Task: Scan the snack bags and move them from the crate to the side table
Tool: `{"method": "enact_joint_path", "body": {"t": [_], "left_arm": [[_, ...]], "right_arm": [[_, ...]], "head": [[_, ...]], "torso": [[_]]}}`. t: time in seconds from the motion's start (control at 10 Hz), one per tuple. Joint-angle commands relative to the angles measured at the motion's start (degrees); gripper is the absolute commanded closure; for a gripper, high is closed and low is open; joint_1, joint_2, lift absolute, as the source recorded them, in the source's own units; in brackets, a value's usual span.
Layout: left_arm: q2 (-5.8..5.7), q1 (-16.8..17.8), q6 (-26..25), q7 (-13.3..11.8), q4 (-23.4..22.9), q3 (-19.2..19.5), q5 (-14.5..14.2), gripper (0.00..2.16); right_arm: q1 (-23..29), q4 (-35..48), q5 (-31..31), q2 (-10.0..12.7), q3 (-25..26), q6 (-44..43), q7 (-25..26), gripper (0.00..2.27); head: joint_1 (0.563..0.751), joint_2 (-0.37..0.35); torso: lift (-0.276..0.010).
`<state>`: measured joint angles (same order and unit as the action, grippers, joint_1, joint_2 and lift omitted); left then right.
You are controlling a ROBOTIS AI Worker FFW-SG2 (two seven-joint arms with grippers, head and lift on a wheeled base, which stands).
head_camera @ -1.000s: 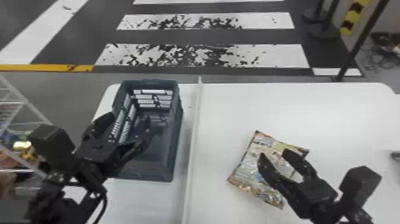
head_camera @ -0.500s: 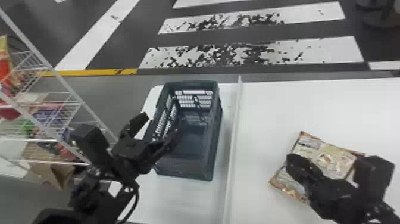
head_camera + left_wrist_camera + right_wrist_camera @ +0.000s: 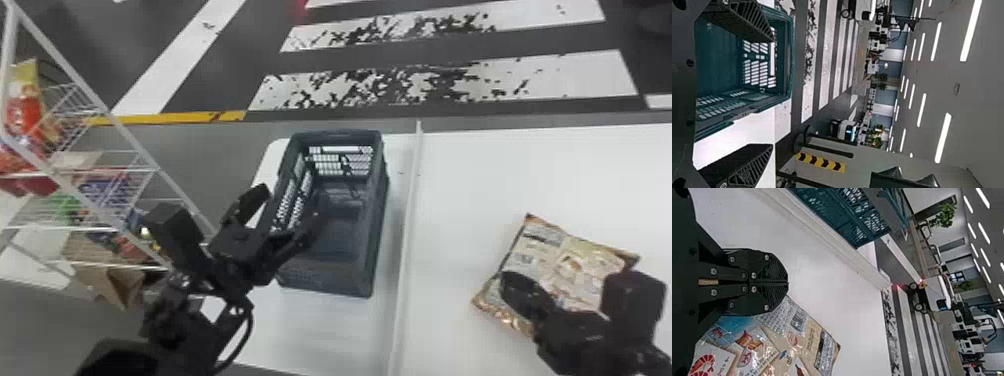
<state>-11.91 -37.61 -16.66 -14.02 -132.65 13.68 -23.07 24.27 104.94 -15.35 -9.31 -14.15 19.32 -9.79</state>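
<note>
And here's the left gripper at the left side of the dark crate, released, its 2 fingers spread wide apart. In the head view, 1 fingertip shows over the crate's inside and the other out past its left wall.

Across the raised white divider, the right gripper is clenched, its 2 fingers pressed together along the middle in its own wrist view. And there's the snack bag, lying flat on the white table to the right of the divider, with the right gripper in front of its near part in the head view. Contact between them looks likely, though the angle makes that hard to call.

Over on the far left stands a white wire rack, loaded with colourful packages on its shelves. Beyond the table, white stripes run across the dark floor, with a yellow line on the near side!
</note>
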Motion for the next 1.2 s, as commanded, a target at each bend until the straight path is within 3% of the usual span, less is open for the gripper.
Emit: {"method": "enact_joint_path", "body": {"t": [0.0, 0.3, 0.7, 1.1], "left_arm": [[0.05, 0.00, 0.00, -0.21, 0.20, 0.12, -0.22, 0.04], [0.13, 0.26, 0.00, -0.39, 0.29, -0.41, -0.22, 0.04], [0.13, 2.02, 0.00, -0.39, 1.87, -1.37, -0.31, 0.04], [0.05, 3.07, 0.00, -0.48, 3.01, -1.81, -0.31, 0.04]], "right_arm": [[0.87, -0.96, -0.30, -0.36, 2.37, -0.20, -0.22, 2.24], [3.24, -0.43, -3.64, -1.32, 8.78, -0.55, -2.60, 2.24], [7.90, 2.38, -10.76, -6.25, 16.96, 1.74, -9.19, 2.24], [10.62, 12.22, -17.26, -6.69, 25.40, 9.29, -13.06, 2.24]], "head": [[0.695, 0.287], [0.695, 0.219], [0.695, 0.110], [0.695, 0.061]], "torso": [[-0.087], [-0.087], [-0.087], [-0.087]]}}
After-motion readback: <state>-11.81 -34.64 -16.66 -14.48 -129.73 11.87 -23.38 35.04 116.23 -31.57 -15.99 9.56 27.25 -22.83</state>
